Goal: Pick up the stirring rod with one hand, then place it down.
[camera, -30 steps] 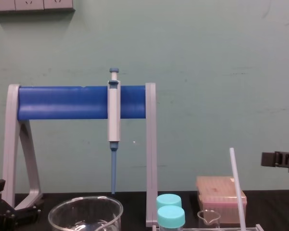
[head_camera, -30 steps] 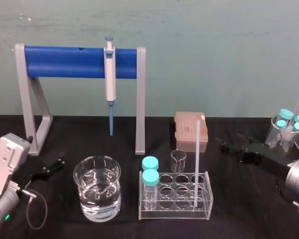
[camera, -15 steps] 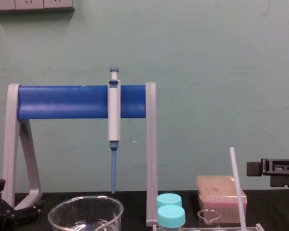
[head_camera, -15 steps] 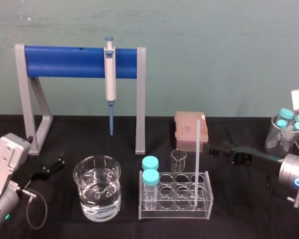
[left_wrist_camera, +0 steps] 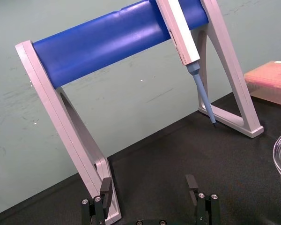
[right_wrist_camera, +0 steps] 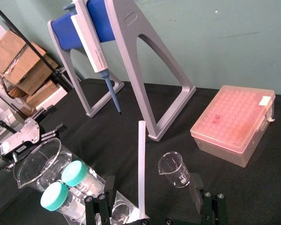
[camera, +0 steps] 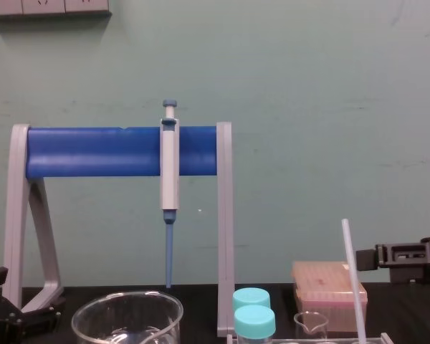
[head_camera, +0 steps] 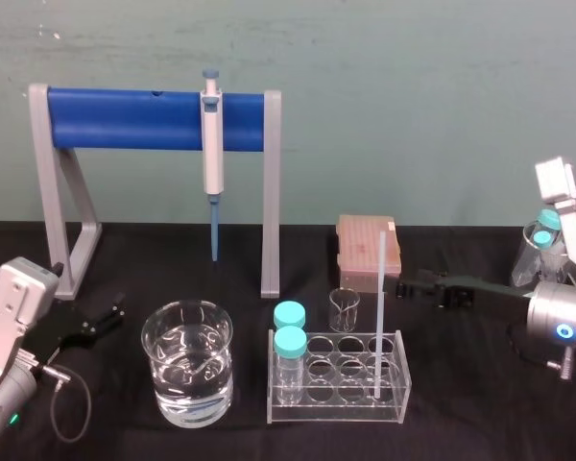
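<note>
The stirring rod is a thin translucent-white stick that stands nearly upright in the back right hole of a clear rack. My right gripper hovers low, just to the right of the rod, open. In the right wrist view the rod rises between the two spread fingers of the right gripper and touches neither. From the chest, the rod leans beside the right gripper. My left gripper rests open at the far left near the stand's foot.
A grey-and-blue pipette hangs on a blue-barred stand. A glass beaker of water sits at front left. Two teal-capped vials stand in the rack. A small beaker and a pink tip box lie behind it.
My right gripper has moved slightly left and down, a little closer to the rod. The rod and the left arm have not moved.
</note>
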